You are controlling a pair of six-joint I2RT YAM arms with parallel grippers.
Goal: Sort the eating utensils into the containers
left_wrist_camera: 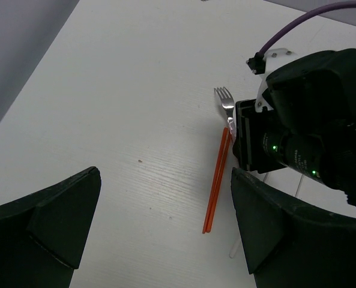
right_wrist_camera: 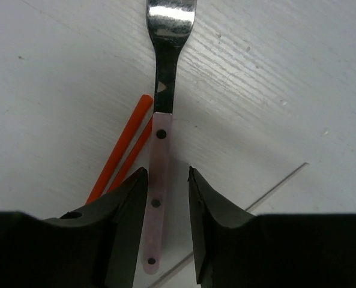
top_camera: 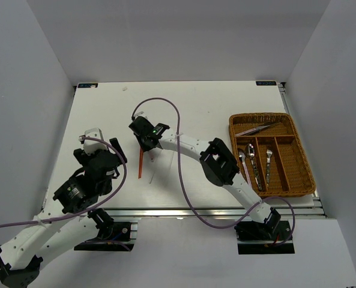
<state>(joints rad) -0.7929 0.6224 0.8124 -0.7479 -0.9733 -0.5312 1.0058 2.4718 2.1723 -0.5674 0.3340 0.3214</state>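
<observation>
A pink-handled silver fork [right_wrist_camera: 167, 66] lies on the white table, tines pointing away. My right gripper [right_wrist_camera: 167, 171] is open and low over it, one jaw on each side of the pink handle, with a gap on the right side. A pair of red-orange chopsticks [right_wrist_camera: 120, 157] lies just left of the handle, also seen from above [top_camera: 140, 163]. A white chopstick [right_wrist_camera: 280, 183] lies to the right. My left gripper [left_wrist_camera: 164, 177] is open and empty, hovering left of the chopsticks [left_wrist_camera: 217, 180] and fork [left_wrist_camera: 226, 99]. The wicker tray [top_camera: 232, 129] holds several utensils.
In the tray, spoons and a fork [top_camera: 256, 163] lie in the narrow sections and pink-handled pieces [top_camera: 256, 128] in the crosswise section. The right arm [top_camera: 217, 161] stretches across the table's middle. White walls enclose the table on three sides.
</observation>
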